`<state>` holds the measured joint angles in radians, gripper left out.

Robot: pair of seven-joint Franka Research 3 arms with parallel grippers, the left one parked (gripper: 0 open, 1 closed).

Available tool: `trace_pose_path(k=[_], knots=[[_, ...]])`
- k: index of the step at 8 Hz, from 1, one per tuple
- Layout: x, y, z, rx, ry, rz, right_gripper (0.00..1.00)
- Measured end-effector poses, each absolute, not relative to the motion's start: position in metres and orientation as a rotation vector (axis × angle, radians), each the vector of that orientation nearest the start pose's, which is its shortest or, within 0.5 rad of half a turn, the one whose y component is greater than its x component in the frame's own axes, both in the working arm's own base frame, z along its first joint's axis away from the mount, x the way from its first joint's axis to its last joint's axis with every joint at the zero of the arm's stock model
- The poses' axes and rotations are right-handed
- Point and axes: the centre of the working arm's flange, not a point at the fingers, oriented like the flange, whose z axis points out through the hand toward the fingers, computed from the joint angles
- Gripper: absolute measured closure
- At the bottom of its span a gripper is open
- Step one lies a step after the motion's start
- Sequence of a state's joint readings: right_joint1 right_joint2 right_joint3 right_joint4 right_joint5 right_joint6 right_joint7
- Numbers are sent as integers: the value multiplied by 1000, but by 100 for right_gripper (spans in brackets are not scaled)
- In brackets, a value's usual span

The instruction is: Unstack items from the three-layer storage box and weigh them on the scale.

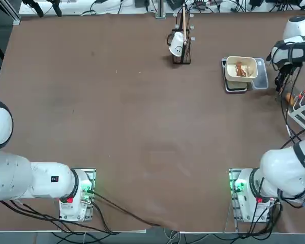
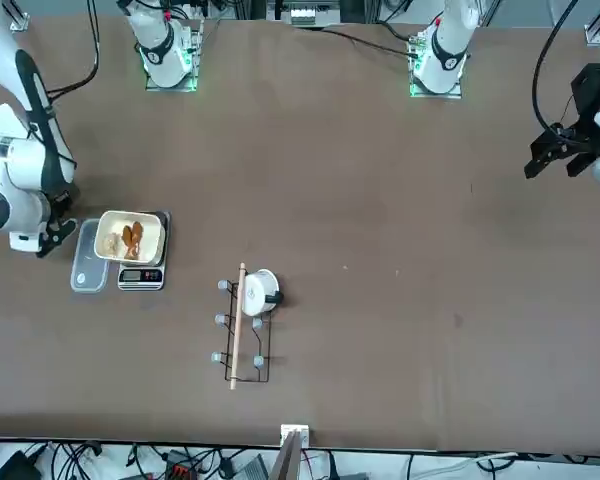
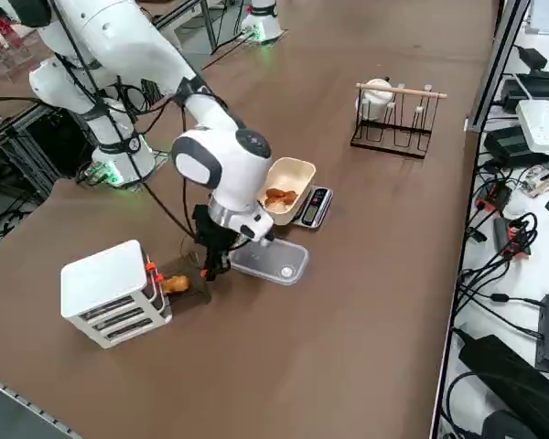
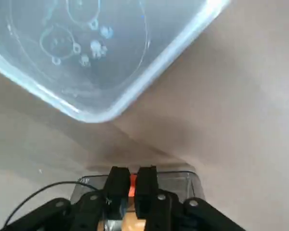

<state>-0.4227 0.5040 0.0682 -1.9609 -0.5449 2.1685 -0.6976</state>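
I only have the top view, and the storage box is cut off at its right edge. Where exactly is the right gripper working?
Observer: The right gripper is low at the front of the white three-layer storage box, next to the clear lid that lies on the table.
Operator: Is it holding anything?
Observer: In the wrist view its fingers are closed on an orange handle of a clear drawer.
Operator: Anything in that drawer?
Observer: A tan-orange piece lies in it, just in front of the box.
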Motion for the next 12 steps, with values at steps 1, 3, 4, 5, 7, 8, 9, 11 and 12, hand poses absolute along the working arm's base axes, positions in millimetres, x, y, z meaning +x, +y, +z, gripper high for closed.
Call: trace_pose_path(k=[1,3,4,5,7,8,9,11,12], knots=[[547,-221,199,-3038,-1135,696,89],[551,-216,198,-3037,-1131,682,89],[552,-213,198,-3034,-1136,681,90],[553,-213,198,-3033,-1134,681,82],[560,-210,207,-3042,-1116,666,45],[565,-212,224,-3052,-1096,691,27],[566,-215,244,-3061,-1066,728,6],[555,-230,268,-3056,-1030,778,6],[544,-245,262,-3041,-1008,790,13]])
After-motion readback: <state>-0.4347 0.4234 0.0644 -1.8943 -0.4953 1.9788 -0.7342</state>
